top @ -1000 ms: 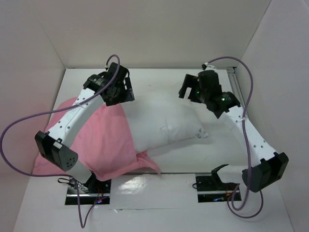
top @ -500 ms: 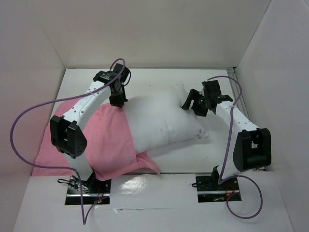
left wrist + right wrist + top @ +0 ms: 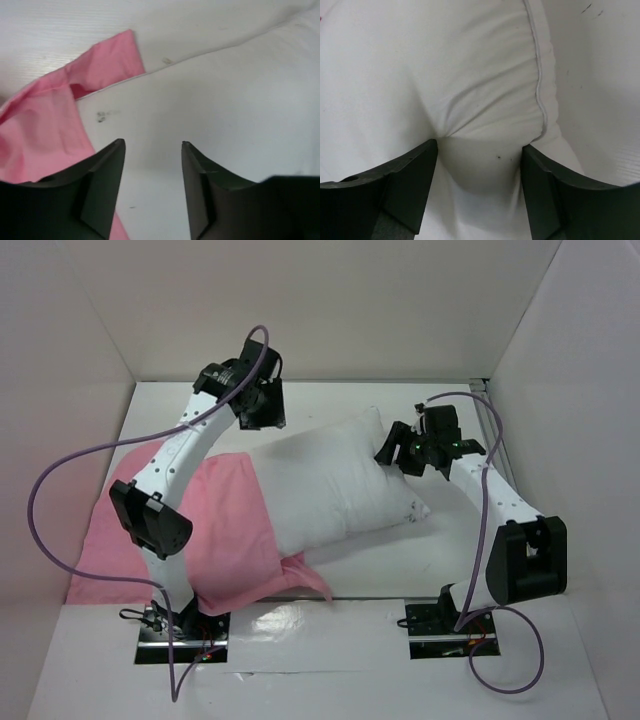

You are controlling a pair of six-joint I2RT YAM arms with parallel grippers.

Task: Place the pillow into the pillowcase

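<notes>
The white pillow [image 3: 330,485] lies in the middle of the table, its left end inside or over the mouth of the pink pillowcase [image 3: 215,530], which spreads to the left. My left gripper [image 3: 268,418] hovers open above the pillow's far left corner. In the left wrist view its jaws [image 3: 152,145] are apart over white pillow fabric [image 3: 225,100], with the pillowcase [image 3: 45,130] at the left. My right gripper [image 3: 392,448] is at the pillow's right end. In the right wrist view it [image 3: 479,147] is open wide, with the pillow [image 3: 470,75] bulging between the fingers.
White walls enclose the table on the left, back and right. A pink flap of the pillowcase [image 3: 305,575] lies under the pillow's near edge. The arm bases [image 3: 440,625] and purple cables sit at the near edge.
The right arm came down to the pillow. Then the left gripper moved back toward the far left corner, and the right gripper pressed into the pillow's right end.
</notes>
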